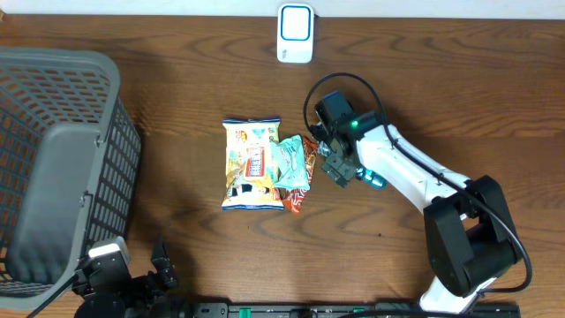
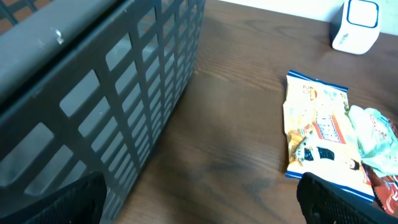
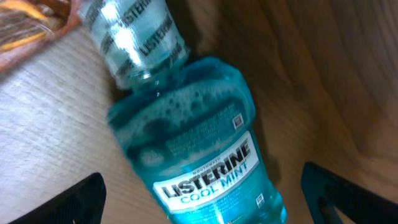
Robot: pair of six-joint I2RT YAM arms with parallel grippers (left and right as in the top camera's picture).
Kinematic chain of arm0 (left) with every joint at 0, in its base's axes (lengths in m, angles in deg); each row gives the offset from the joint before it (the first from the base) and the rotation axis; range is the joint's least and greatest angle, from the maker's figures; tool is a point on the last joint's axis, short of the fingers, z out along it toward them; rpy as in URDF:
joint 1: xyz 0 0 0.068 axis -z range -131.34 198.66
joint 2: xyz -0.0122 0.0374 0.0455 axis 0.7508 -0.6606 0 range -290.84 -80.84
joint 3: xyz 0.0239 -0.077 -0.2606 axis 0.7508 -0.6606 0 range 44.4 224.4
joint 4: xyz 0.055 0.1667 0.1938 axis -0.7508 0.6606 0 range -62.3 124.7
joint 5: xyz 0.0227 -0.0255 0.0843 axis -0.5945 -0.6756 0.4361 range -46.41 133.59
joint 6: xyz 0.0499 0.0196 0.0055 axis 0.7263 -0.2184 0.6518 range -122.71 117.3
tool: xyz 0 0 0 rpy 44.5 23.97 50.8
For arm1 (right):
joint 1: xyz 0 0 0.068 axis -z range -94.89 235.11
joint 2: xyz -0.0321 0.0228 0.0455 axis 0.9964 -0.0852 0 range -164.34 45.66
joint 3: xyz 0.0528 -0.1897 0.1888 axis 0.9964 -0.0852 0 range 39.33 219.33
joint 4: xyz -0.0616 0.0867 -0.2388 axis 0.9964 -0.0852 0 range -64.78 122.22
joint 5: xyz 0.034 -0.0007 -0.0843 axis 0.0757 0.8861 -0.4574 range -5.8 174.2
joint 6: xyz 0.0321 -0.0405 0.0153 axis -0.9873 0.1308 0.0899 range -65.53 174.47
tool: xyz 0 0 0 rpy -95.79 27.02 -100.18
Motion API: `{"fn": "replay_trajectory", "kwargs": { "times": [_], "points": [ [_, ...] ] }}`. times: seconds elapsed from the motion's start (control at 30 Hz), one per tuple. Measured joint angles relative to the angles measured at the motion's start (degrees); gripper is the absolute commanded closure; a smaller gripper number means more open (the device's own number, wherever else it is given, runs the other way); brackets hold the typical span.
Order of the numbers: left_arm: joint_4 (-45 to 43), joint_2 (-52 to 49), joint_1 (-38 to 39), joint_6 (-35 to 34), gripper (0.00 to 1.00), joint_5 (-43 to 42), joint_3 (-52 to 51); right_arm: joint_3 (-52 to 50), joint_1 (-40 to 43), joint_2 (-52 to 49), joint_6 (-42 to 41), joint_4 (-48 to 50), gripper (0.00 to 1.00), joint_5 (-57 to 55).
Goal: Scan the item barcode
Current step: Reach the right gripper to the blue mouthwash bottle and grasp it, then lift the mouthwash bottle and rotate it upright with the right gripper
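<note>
Jaws of the right pincer (image 1: 340, 168) stand wide apart and empty, directly over the teal clear-plastic mouthwash bottle (image 3: 199, 149), lying, it seems, on its side. Liquid-filled, it should handle heavy, rigid and slick, so grip across its broad body; beyond stands the white-and-blue scanner (image 1: 295, 34).

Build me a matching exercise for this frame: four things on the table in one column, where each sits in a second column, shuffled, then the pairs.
Things
1. grey mesh basket
2. white scanner
3. yellow snack bag
4. Listerine Cool Mint bottle

Places
A. beneath the open right end effector
B. far edge of the table, near the centre
C. left side of the table
D. middle of the table, lying flat

Pairs: 1-C, 2-B, 3-D, 4-A
</note>
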Motion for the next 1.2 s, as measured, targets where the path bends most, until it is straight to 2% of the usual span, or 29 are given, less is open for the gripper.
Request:
{"fn": "replay_trajectory", "kwargs": {
  "times": [0.23,0.37,0.57,0.77,0.83,0.87,0.93,1.03,1.2],
  "points": [
    [-0.02,0.0,0.0,0.0,0.02,0.02,0.0,-7.76,0.22,0.48,0.0,10.34,0.16,-2.08],
    [-0.02,0.0,0.0,0.0,0.02,0.02,0.0,-10.12,1.22,1.49,-0.07,14.73,0.3,-2.36],
    [0.0,0.0,0.0,0.0,0.02,0.02,0.0,-10.91,6.38,1.68,-0.44,16.24,0.43,0.61],
    [-0.02,0.0,0.0,0.0,0.02,0.02,0.0,-9.33,7.91,1.99,-1.6,14.25,0.55,5.55],
    [-0.02,0.0,0.0,0.0,0.02,0.02,0.0,-7.1,8.15,2.01,-1.77,11.04,0.73,9.38],
    [-0.04,0.0,0.0,0.0,0.02,0.02,0.0,-5.73,8.15,2.01,-1.88,8.57,0.78,10.93],
    [-0.02,0.0,0.0,0.0,0.03,0.02,0.0,-2.43,8.55,2.54,-2.1,5.05,0.76,14.95],
    [-0.02,0.0,0.0,0.0,0.02,0.02,0.0,-0.83,8.96,1.77,-1.2,1.14,0.67,24.5],
    [-0.02,0.0,0.0,0.0,0.02,0.02,0.0,-0.81,9.81,0.68,-0.39,0.33,0.67,31.19]
  ]
}}
